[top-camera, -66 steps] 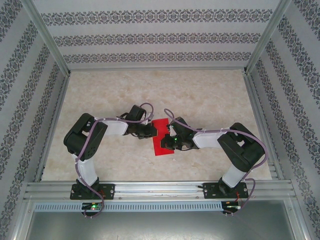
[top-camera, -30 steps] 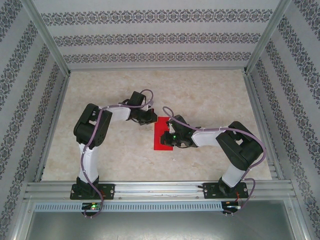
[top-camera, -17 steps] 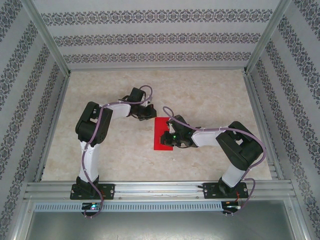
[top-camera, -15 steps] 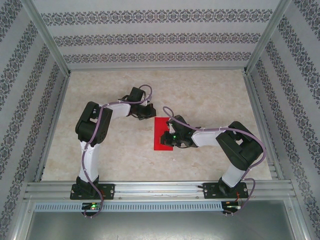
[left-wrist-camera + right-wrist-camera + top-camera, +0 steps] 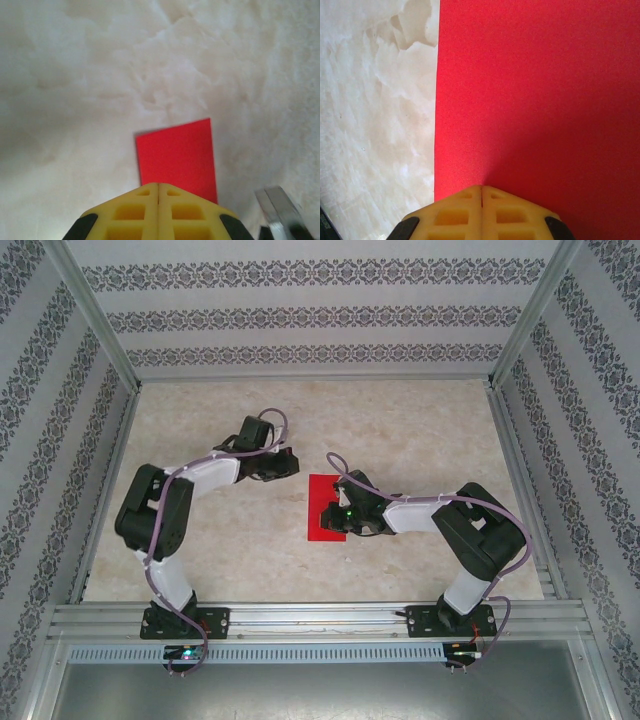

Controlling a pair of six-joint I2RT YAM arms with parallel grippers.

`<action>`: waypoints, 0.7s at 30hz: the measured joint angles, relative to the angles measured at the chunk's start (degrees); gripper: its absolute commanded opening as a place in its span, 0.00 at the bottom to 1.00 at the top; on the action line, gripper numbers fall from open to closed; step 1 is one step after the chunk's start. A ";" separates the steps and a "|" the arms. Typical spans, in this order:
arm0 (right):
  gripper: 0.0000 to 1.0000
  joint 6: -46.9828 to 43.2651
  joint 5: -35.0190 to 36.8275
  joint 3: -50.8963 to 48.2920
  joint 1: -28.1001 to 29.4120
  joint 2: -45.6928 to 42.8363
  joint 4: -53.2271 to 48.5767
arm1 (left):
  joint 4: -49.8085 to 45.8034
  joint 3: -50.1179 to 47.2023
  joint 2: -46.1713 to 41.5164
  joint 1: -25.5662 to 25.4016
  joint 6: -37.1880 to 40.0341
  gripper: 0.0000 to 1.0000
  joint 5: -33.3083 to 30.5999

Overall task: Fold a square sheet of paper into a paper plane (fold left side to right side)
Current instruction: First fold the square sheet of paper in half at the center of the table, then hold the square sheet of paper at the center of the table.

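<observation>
Paper [image 5: 320,498]: red rectangle, flat on table [image 5: 420,440].
Left pincer [image 5: 291,466]: pressed together, we note, near Paper's far-left corner.
Right pincer [image 5: 334,520]: pressed together over Paper.

You have one red sheet of paper [image 5: 318,526] on one counter [image 5: 420,430], plus two hands: left hand [image 5: 290,468] and right hand [image 5: 332,514].
</observation>
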 measured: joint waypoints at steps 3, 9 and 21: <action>0.00 -0.02 0.00 0.11 0.02 0.02 -0.13 | 1.20 -4.07 -2.49 -1.29 -1.03 0.04 1.33; 0.00 -0.02 0.00 0.26 0.02 0.09 -0.35 | 2.58 -7.06 -0.61 -5.57 -3.26 0.04 3.80; 0.02 -0.02 0.00 0.39 0.02 0.09 -0.61 | 5.03 -5.01 5.99 -7.41 -4.50 0.03 3.10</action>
